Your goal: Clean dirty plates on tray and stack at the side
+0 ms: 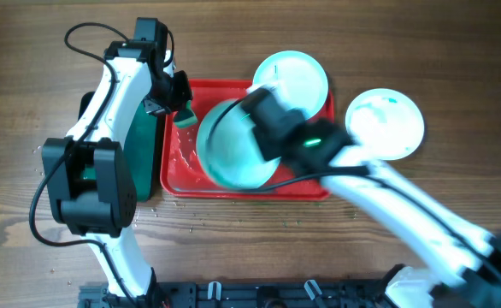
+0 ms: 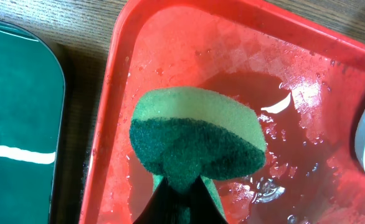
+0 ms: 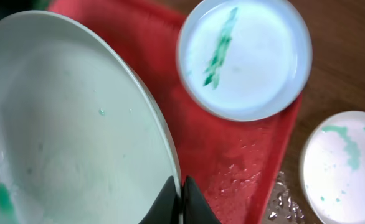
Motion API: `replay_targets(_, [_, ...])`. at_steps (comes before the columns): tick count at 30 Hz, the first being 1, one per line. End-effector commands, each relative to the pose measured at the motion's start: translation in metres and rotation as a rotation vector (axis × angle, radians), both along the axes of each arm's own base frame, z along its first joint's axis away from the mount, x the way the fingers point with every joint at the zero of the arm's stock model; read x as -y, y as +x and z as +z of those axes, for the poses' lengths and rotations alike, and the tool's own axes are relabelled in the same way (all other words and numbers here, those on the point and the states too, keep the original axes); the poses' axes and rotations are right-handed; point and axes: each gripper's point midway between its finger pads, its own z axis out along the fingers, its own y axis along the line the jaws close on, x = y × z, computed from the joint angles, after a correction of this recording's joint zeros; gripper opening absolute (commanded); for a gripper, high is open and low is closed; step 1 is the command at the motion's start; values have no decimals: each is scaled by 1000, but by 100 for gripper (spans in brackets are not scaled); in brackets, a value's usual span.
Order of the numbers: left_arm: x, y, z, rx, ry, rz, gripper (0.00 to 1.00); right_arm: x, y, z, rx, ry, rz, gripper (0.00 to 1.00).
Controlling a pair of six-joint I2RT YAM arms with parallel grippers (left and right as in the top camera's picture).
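One aqua plate (image 3: 64, 124) inside right end effector (image 3: 177, 188)

You're looking at a brown wood-grain desk (image 1: 456, 51), evenly lit; water droplets (image 1: 182, 224) speckle it toward the near edge, where a black rail (image 1: 259, 293) runs.

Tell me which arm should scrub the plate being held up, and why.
Left. The left gripper is shut on the sponge, close beside the aqua plate over the red tray. The right gripper is shut on that plate's rim, so it can only hold it steady.
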Motion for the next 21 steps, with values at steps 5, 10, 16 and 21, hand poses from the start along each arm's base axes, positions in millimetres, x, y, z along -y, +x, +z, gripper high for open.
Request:
replay_targets(5, [4, -2, 6, 15, -14, -24, 4, 128, 25, 44, -19, 255, -397, 4])
replay_targets(10, [3, -2, 6, 15, -14, -24, 4, 217, 28, 29, -50, 269, -706, 4])
replay_targets(16, [4, -2, 6, 16, -14, -24, 4, 302, 12, -23, -85, 290, -1025, 4])
replay_targets(21, [4, -2, 6, 16, -14, -24, 4, 325, 1, -70, -128, 292, -1126, 4])
